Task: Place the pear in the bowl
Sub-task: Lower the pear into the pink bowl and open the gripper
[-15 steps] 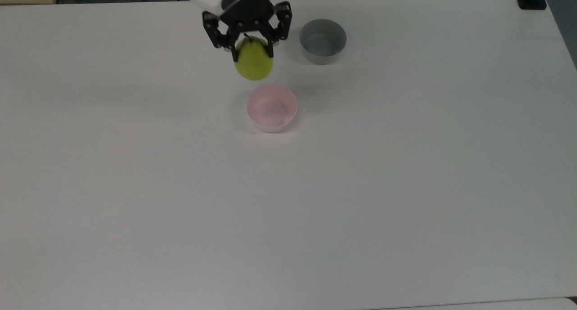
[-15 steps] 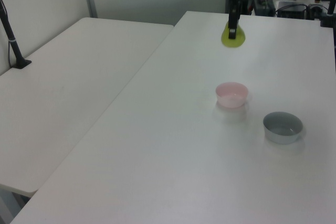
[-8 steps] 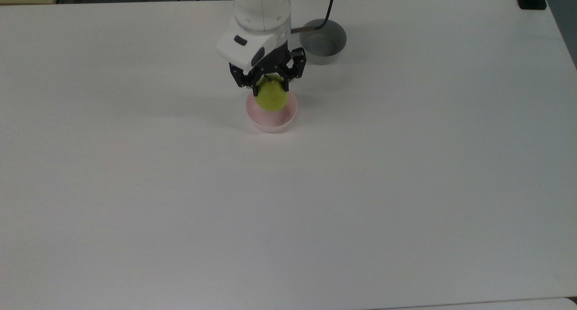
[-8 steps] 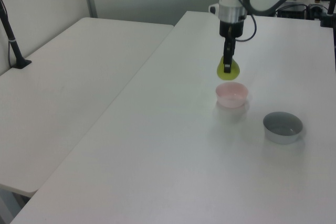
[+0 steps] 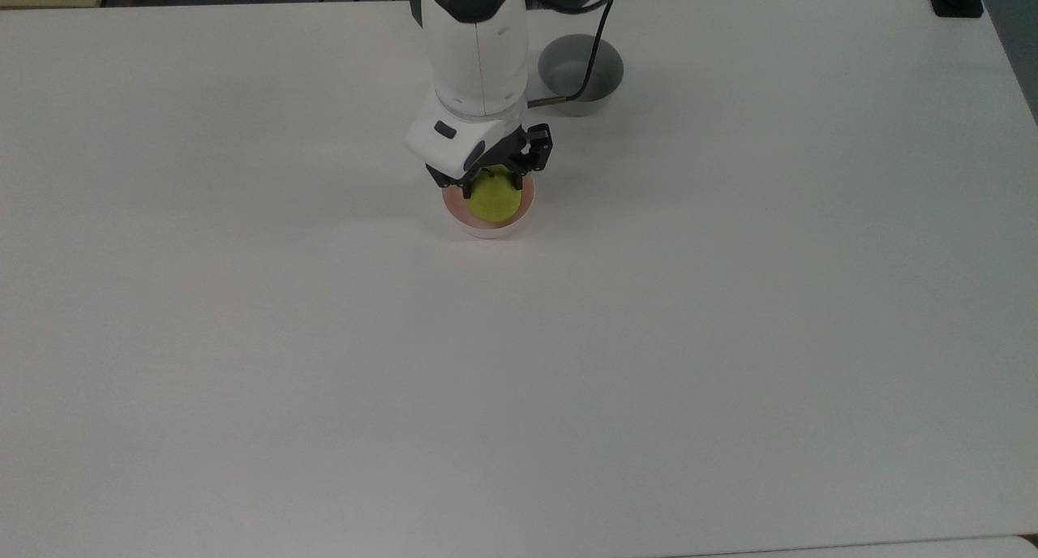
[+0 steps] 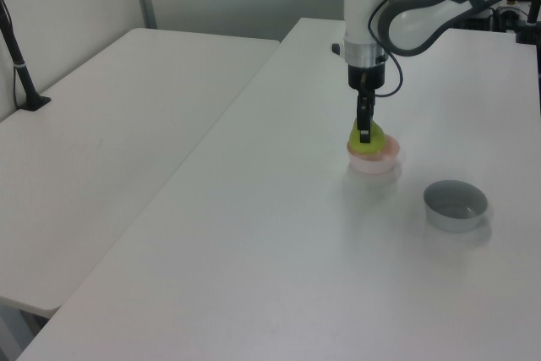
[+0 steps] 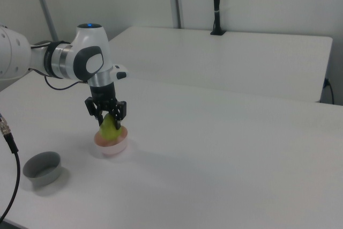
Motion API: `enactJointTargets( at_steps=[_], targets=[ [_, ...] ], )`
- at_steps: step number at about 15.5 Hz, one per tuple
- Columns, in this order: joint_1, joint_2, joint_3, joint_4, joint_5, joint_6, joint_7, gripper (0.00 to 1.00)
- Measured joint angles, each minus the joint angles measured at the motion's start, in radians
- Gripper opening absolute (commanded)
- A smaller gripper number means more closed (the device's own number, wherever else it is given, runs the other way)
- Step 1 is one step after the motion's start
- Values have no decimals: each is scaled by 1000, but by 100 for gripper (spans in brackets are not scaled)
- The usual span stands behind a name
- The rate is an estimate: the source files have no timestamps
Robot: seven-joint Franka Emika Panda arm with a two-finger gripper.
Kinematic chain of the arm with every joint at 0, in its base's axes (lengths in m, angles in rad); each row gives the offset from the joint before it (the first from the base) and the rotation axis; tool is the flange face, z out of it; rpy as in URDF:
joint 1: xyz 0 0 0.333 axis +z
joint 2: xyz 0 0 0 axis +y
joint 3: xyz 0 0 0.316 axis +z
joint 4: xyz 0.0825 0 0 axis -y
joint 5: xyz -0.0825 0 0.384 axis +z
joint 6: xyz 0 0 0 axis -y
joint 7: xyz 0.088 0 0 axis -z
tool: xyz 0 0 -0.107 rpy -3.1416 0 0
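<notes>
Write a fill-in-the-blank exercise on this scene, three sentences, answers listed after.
1. The end effector grips a yellow-green ____.
2. The pear is lowered into the ____ bowl.
3. The other bowl on the white table is ____ in colour and has nothing in it.

Answers: pear; pink; grey

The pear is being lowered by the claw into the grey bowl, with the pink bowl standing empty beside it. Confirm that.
Not quite: the bowls are swapped. The top view shows the claw holding the pear in the pink bowl, while the grey bowl stands empty beside it.
</notes>
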Motion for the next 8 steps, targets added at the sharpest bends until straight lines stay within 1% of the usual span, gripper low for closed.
enactJointTargets(
  at_steps=[1,2,3,4,5,6,8],
  targets=[
    [3,7,0,-2,-6,1,0,22],
    [5,11,0,-6,-13,2,0,31],
    [7,12,0,-11,-18,2,0,66],
    [7,12,0,-15,-22,3,0,77],
    [7,12,-1,-15,-22,3,1,84],
    [7,12,-2,-15,-22,3,4,98],
    [7,12,-5,-15,-22,3,14,100]
  ],
)
